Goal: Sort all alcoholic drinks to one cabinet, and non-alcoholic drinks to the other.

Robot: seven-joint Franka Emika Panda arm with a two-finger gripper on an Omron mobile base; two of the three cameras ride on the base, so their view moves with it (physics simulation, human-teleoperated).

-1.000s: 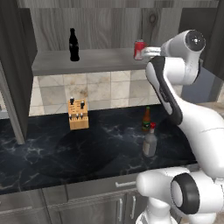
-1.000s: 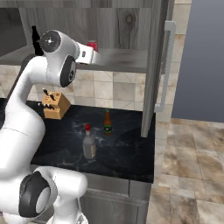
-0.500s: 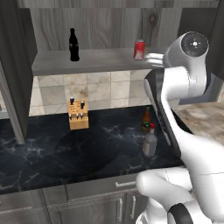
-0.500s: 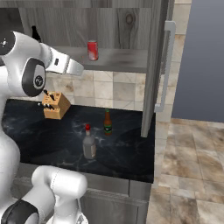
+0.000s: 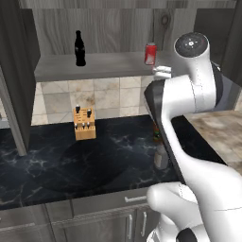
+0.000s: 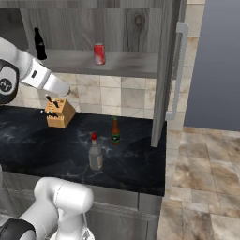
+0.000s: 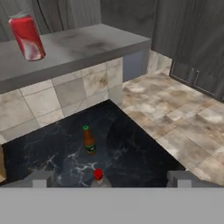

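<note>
On the open cabinet shelf stand the black cola bottle at the left and the red soda can further right. Down on the black counter are the slim green-brown bottle and the stouter clear-grey bottle, whose red cap shows in the hand view. My gripper hangs open and empty, back from the shelf and above the two counter bottles. In the left base view my arm hides part of both counter bottles.
A wooden knife block stands at the back of the counter. An open cabinet door with a long handle juts out on the right, and another open door on the left. The counter ends at the right over a tiled floor.
My hand has drawn back from the red can, which stays on the shelf. The arm has swung back toward the base. The bottles have not moved.
</note>
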